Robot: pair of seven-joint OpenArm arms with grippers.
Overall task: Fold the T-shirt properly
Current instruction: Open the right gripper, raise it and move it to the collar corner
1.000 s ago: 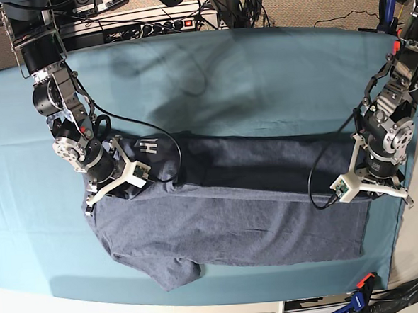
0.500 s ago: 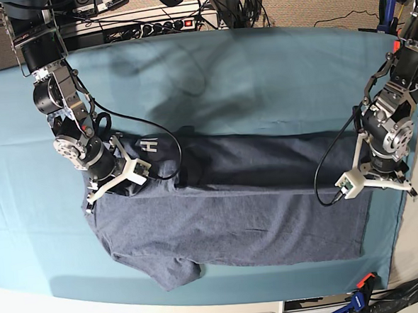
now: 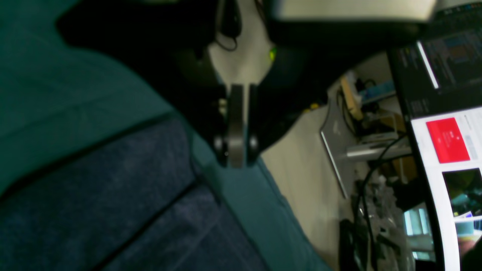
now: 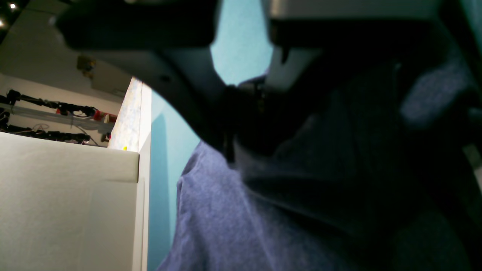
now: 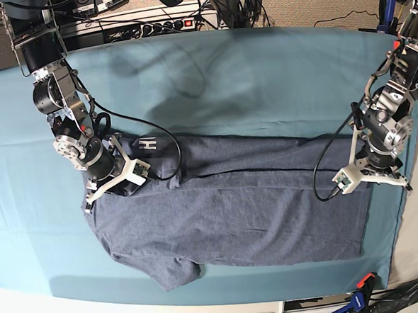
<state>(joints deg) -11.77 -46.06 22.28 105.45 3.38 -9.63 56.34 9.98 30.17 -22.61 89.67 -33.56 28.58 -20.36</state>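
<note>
The blue-grey T-shirt lies spread across the teal table cloth, with its far part folded toward me as a flap. A white letter H shows on the flap's left end. My right gripper is at that left end, shut with bunched shirt fabric around its tips. My left gripper is at the shirt's right edge. In the left wrist view its fingers are pressed together right at the corner of the shirt, where it meets the teal cloth.
A power strip and cables run behind the table's far edge. A blue and orange clamp grips the near right corner. A lit monitor stands beyond the table's right side. A white box stands off its left side.
My left gripper has moved slightly and my right one has hardly moved, both staying shut. The folded flap now covers less of the shirt.
</note>
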